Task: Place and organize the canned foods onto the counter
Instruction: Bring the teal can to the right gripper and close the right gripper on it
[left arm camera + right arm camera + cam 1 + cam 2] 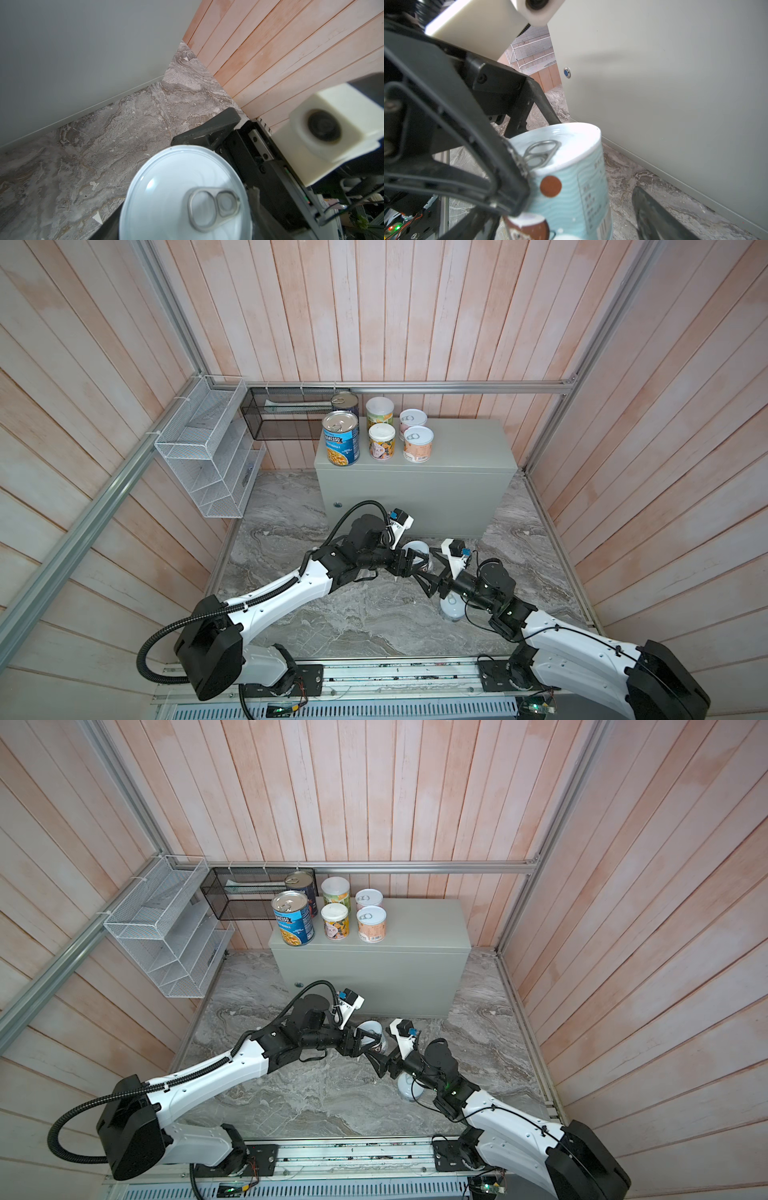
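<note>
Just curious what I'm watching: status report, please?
Left gripper shut on pull-tab can, before counter. Right gripper open, straddling it. Second can on marble floor under right arm. Nothing blocking the counter top.

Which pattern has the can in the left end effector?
Pale teal waves on the can, best in right wrist view.

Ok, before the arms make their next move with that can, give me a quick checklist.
1. Left gripper shut on the pull-tab can: ok.
2. Right gripper open, straddling that can: ok.
3. Bare room on the counter, right part: ok.
4. That can clear of the marble floor: ok.
5. Last can placed: not ok, still on the floor.
</note>
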Controlling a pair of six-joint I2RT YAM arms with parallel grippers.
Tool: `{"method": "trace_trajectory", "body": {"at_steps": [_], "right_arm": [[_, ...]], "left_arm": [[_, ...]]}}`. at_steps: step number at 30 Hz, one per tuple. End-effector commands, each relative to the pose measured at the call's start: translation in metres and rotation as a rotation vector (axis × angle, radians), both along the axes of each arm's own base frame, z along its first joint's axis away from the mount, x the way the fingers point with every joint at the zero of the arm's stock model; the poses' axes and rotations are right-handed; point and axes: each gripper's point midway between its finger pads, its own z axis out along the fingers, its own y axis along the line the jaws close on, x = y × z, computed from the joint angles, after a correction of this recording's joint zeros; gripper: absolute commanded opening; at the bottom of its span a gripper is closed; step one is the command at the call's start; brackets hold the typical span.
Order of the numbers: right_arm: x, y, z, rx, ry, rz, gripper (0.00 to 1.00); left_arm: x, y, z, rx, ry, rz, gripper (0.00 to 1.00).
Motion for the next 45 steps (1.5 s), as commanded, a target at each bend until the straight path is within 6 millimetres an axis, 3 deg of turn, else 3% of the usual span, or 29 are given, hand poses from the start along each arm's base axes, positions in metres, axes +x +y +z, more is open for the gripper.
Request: {"method": "trace_trajectory", "body": {"at_steps": [1, 6, 20, 28, 33, 37, 40, 45], "right_arm": [[0.004, 0.005, 0.021, 0.034, -0.051, 0.002, 0.95], [0.004, 0.008, 0.023, 0.036, -0.056, 0.014, 0.87], [0.009, 0.011, 0.027, 0.048, -0.067, 0.005, 0.81], [0.011, 0.011, 0.029, 0.055, -0.067, -0.003, 0.68], [0.013, 0.008, 0.03, 0.07, -0.06, -0.024, 0.66], [0.015, 0.004, 0.029, 0.081, -0.057, -0.052, 0.65], [0.016, 0.002, 0.028, 0.084, -0.052, -0.065, 0.65], [0.018, 0.0, 0.028, 0.084, -0.051, -0.077, 0.65]], "left_arm": [[-0.009, -0.009, 0.031, -0.096, -0.068, -0.049, 0.48], [-0.012, -0.012, 0.032, -0.098, -0.073, -0.064, 0.48], [-0.018, -0.019, 0.026, -0.101, -0.05, -0.09, 0.48], [-0.015, -0.017, 0.019, -0.073, -0.057, -0.07, 0.48], [-0.012, -0.014, 0.018, -0.062, -0.059, -0.049, 0.55], [-0.005, -0.008, 0.013, -0.028, -0.066, 0.001, 0.76], [-0.002, -0.004, 0.012, -0.016, -0.073, 0.026, 0.87], [0.0, 0.001, 0.011, -0.01, -0.077, 0.053, 0.93]]}}
